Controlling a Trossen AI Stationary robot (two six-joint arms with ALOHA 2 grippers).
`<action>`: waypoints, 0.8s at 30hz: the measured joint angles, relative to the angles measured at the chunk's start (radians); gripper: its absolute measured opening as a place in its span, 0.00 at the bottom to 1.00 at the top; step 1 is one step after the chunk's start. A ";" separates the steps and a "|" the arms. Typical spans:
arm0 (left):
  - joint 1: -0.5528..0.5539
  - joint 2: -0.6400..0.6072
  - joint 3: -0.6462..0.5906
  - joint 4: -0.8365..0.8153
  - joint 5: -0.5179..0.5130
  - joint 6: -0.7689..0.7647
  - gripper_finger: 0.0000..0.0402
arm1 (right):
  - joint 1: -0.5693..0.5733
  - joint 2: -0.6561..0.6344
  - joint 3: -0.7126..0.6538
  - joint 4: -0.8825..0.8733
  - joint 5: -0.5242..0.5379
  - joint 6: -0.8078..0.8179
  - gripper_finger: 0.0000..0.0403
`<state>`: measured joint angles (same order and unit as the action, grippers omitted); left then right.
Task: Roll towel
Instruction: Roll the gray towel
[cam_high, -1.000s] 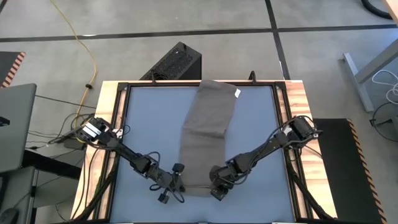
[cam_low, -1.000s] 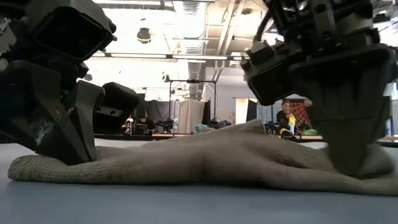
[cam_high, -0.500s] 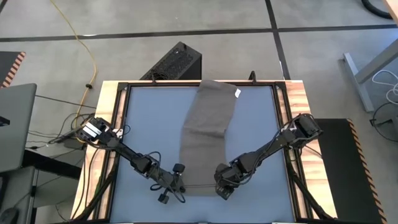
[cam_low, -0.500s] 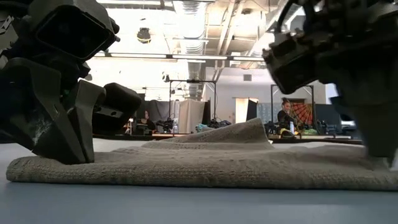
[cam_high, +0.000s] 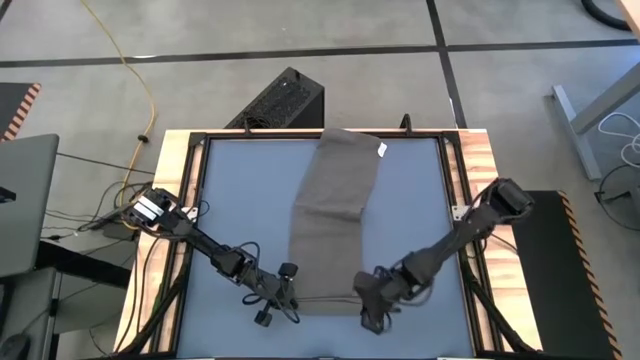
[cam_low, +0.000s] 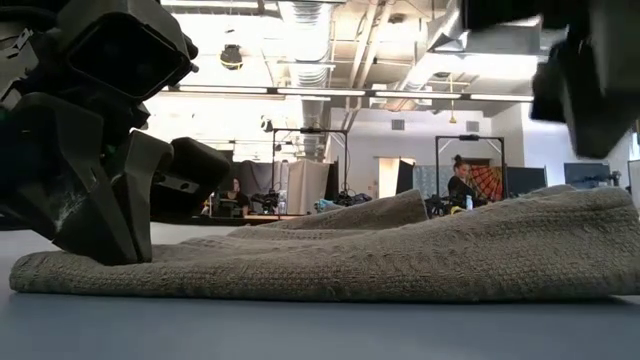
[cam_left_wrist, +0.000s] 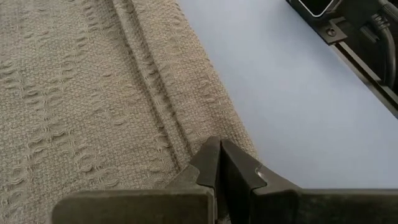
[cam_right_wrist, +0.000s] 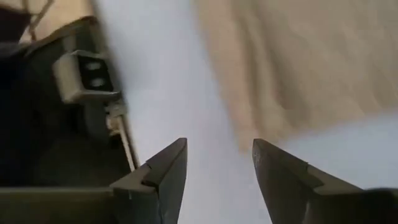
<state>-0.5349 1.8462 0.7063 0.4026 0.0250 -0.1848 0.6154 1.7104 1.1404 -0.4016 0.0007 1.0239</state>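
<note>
The taupe towel (cam_high: 335, 205) lies as a long strip from the table's far edge to somewhat short of its near edge, with a small white tag (cam_high: 381, 150) at the far end. My left gripper (cam_high: 288, 297) is shut at the towel's near left corner (cam_low: 60, 272). My right gripper (cam_right_wrist: 221, 165) stands open just past the towel's near right corner (cam_high: 355, 300). It is raised off the cloth and has nothing between its fingers. In the low view it hangs above the towel's right end (cam_low: 560, 240). My left gripper sets its shut fingertips (cam_left_wrist: 217, 149) on the towel's near end, close beside its left edge (cam_left_wrist: 239, 134). The fingers slant down from the table's left side. The cloth lies flat on the table under them, and whether any cloth is nipped between the tips cannot be told.
Bare blue-grey table top (cam_high: 240, 200) lies on both sides of the towel. A black rail and wooden frame (cam_high: 470, 170) border the table. A black box (cam_high: 280, 100) stands on the floor beyond the far edge. A person (cam_low: 462, 185) shows far off in the room.
My right gripper has opened and let go of the towel's near right corner, then risen almost straight up. That corner now lies loose on the table.
</note>
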 joint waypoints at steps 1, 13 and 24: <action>0.003 0.000 0.000 0.000 0.003 0.000 0.00 | 0.024 0.008 0.000 0.032 0.045 -0.047 0.51; 0.032 0.001 0.000 0.007 0.066 -0.015 0.00 | 0.115 0.112 0.001 0.124 0.241 -0.402 0.49; 0.033 0.001 0.000 0.007 0.072 -0.022 0.00 | 0.079 0.111 0.001 0.065 0.290 -0.451 0.49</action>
<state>-0.5022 1.8473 0.7059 0.4099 0.0971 -0.2070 0.6947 1.8219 1.1412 -0.3363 0.2909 0.5729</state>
